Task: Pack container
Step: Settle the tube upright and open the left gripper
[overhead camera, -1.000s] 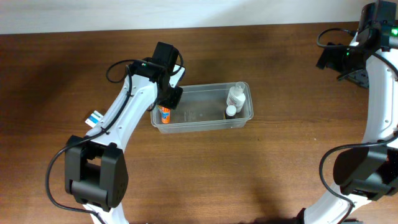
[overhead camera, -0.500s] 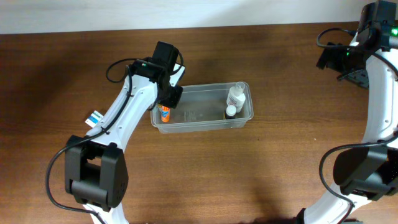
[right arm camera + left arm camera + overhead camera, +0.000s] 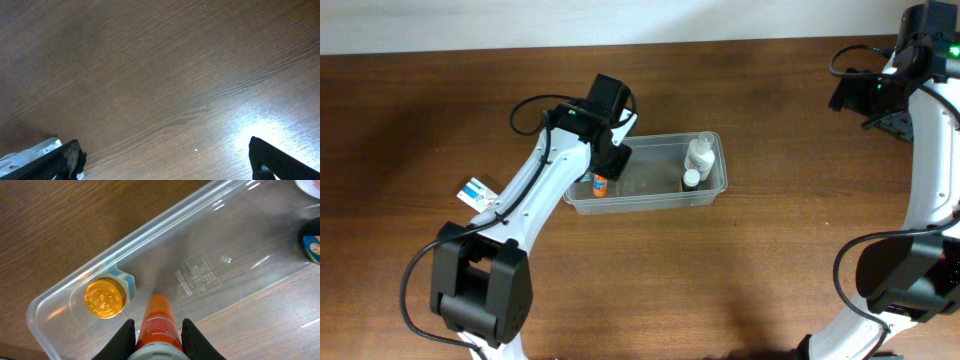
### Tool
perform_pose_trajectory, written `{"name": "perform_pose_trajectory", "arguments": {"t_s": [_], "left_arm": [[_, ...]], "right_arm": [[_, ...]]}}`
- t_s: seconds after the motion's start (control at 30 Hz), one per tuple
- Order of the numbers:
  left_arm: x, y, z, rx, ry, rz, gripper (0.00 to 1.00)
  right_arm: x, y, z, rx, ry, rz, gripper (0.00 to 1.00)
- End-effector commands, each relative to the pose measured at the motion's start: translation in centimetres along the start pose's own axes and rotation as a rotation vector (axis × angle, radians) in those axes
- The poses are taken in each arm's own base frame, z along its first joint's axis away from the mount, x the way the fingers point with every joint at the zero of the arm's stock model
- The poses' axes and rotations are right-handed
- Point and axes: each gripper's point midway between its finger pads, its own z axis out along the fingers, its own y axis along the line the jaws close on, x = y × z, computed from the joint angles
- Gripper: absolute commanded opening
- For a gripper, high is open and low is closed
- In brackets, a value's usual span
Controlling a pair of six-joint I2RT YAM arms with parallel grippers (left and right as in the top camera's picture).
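Gripping an orange tube nose-down, left fingers hang over the clear container, which stretches ahead of them, apparently to seat it beside the gold-capped jar just ahead-left | right fingers spread wide, empty, over bare surface, well clear of packing.

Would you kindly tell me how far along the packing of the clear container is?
Done: a white bottle and a dark white-capped one sit at the right end of the container, and a gold-capped item lies in a corner at the other end. In hand: the left gripper is shut on an orange tube pointing down into the container, not yet released. Left: a small blue-and-white item lies outside on the table, likely next. The right gripper is open.
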Motion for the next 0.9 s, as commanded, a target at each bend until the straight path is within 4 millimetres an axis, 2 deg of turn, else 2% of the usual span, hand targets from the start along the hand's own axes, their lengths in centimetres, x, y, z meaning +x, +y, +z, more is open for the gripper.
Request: {"name": "perform_pose_trajectory", "arguments": {"t_s": [0.0,0.3,0.87], "left_arm": [[-0.4,0.1,-1.4,-0.004,-0.040,0.017,0.01],[-2.6,0.8,-1.6,-0.037,-0.129,0.009,0.01],[-3.3,2.2,-1.7,-0.090,-0.159,-0.066,0.01]], "right_arm": [[-0.6,-0.3,-1.7,-0.002,-0.048,0.014,0.98],[-0.6,-0.3,-1.7,-0.002,-0.048,0.014,0.98],[-0.6,-0.3,-1.7,-0.002,-0.048,0.014,0.98]]}}
